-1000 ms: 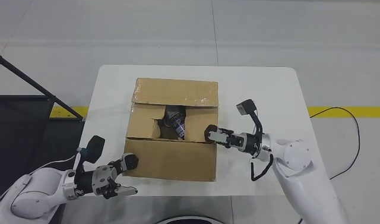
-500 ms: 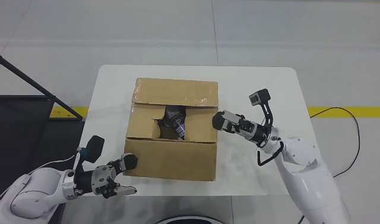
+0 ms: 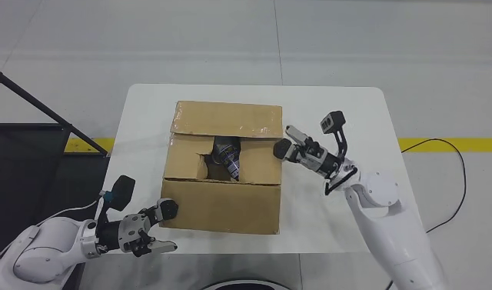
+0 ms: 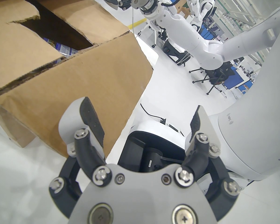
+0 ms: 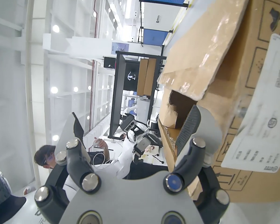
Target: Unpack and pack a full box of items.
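White table [image 3: 338, 113] fills the top view's middle. At lower left, the left gripper [image 3: 167, 227] hangs spread and empty, just beside the cardboard box [image 3: 223, 205]. A packet [image 3: 228, 161] lies inside it. A white printed label [image 5: 256, 108] is stuck on the box's right side, where the right gripper [image 3: 283, 148] is also spread and empty.

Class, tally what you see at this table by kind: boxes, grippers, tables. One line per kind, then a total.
Cardboard box: 1
Grippers: 2 (left gripper, right gripper)
White table: 1
Total: 4
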Controlling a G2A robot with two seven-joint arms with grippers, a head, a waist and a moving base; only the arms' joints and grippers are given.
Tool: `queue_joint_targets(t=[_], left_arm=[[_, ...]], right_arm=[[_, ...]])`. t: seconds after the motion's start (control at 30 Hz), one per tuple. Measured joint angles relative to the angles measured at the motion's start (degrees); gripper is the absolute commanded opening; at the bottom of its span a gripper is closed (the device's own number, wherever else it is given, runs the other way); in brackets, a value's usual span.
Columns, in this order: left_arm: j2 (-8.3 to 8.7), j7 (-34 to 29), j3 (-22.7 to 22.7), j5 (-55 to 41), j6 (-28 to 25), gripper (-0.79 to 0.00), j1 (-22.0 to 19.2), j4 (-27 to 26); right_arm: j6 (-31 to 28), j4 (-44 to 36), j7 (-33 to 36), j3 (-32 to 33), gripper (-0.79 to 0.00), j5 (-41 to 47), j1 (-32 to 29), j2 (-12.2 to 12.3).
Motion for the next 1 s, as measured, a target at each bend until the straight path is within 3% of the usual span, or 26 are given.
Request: queue_joint_targets(t=[0.4,0.73,1.0], left_arm=[[0.00,0.0,0.0,0.0,0.0,0.000,0.0,0.0],[0.00,0.0,0.0,0.0,0.0,0.000,0.0,0.0],[0.00,0.0,0.0,0.0,0.0,0.000,0.0,0.0]], right_arm=[[1.4,5.2,-1.3,-3.1,0.000,1.0,5.1,-1.3],[-3.5,11.5,-7.4,-7.8,0.000,-1.7,12.1,-3.6],[-11.0,19.2,-10.2,-11.8,0.000,-4.0,19.3,-6.0]])
